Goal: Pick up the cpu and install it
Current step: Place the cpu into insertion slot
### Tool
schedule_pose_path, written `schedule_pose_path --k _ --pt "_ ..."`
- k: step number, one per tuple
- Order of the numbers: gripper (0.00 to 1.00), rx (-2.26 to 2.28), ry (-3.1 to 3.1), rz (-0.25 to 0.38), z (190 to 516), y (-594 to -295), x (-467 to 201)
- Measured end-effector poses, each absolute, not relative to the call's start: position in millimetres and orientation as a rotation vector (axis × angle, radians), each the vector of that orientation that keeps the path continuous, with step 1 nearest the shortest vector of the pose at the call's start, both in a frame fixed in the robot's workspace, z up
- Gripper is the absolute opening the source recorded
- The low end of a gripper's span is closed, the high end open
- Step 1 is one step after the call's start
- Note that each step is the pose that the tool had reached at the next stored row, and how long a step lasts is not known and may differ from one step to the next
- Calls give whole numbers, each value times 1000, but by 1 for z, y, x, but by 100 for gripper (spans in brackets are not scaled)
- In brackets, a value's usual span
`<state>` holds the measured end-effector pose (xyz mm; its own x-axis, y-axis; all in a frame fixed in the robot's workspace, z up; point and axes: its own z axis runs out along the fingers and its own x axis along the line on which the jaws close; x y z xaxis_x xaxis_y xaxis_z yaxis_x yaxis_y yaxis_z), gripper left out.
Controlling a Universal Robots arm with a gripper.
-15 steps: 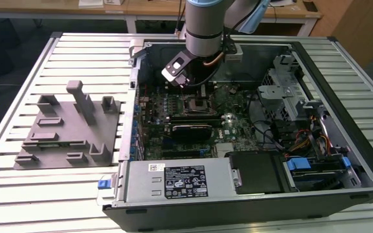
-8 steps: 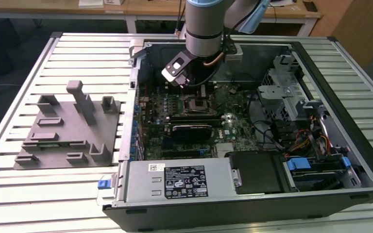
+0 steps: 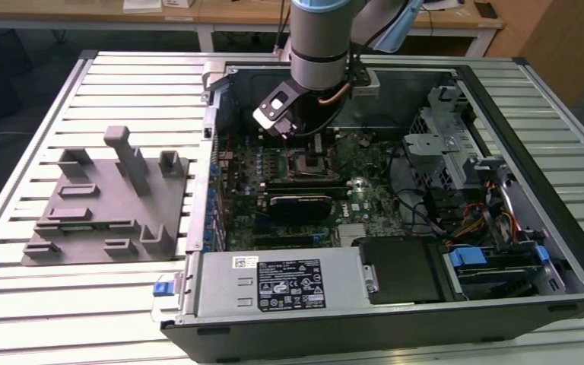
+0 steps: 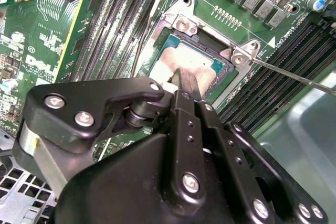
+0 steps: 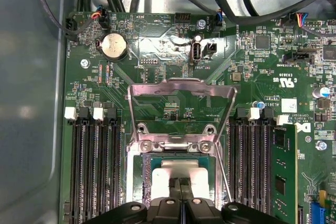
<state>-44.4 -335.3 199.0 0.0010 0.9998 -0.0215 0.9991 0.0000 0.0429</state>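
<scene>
- Your gripper (image 4: 181,75) has its fingers pressed together, with the tip on or just above the cpu (image 4: 195,64); you cannot tell whether they touch.
- The cpu lies flat inside the socket (image 5: 135,177), apparently seated.
- The load plate (image 5: 181,90) is flipped open, leaving the socket uncovered for access.
- The computer case (image 3: 373,338) holds the motherboard (image 3: 373,205).

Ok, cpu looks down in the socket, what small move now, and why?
Probably a short straight lift. The cpu lies flat inside the socket, the gripper is shut with its tips at the chip's middle, and the load frame stands open, so sideways motion could drag it.
</scene>
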Motion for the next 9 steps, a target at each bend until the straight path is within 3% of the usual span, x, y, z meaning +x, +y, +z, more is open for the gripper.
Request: schedule_pose_path --k 9 --pt "11 2190 2189 24 198 -335 -44"
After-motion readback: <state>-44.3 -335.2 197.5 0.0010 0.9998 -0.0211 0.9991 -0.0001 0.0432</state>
